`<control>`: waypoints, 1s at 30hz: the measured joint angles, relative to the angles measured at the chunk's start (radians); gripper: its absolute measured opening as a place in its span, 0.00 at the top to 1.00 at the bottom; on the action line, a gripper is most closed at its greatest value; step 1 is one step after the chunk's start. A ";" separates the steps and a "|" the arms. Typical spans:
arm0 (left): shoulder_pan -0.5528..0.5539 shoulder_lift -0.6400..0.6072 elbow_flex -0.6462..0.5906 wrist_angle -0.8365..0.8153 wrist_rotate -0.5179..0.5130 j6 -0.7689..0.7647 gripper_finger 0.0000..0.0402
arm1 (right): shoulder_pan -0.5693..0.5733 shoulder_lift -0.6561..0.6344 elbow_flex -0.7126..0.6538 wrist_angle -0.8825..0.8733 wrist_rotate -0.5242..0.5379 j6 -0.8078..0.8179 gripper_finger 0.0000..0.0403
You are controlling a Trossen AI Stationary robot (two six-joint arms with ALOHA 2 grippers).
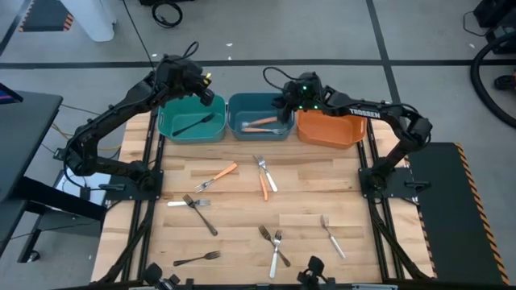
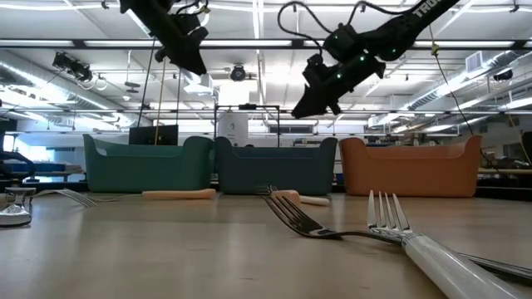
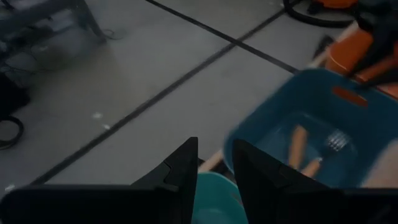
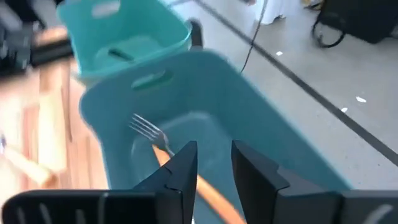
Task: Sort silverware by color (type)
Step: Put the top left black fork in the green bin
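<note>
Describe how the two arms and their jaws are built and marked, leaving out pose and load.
Both arms are dark, jointed links with black cables looping along them. The right arm bears white TROSSEN lettering, and green lights glow near the right gripper. The left gripper shows a small yellow spot nearby. In the wrist views, each gripper has two flat, black, angular jaws.

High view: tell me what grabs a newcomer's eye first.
Three bins line the table's far edge: a teal bin on the left holding a black fork, a blue bin in the middle, an orange bin on the right. Both arms reach over them, the right gripper above the blue bin. Loose forks scatter across the wooden table.
</note>
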 joint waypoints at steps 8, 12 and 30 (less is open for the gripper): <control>-0.089 0.000 0.000 -0.243 0.219 0.058 0.73 | 0.023 -0.169 -0.001 0.029 0.000 -0.004 0.73; -0.173 0.000 0.000 -0.346 0.228 0.177 0.73 | 0.044 -0.269 -0.001 0.030 0.002 -0.006 0.73; -0.577 0.006 0.000 -0.681 0.270 0.383 0.71 | 0.122 -0.460 -0.001 -0.052 0.105 0.048 0.73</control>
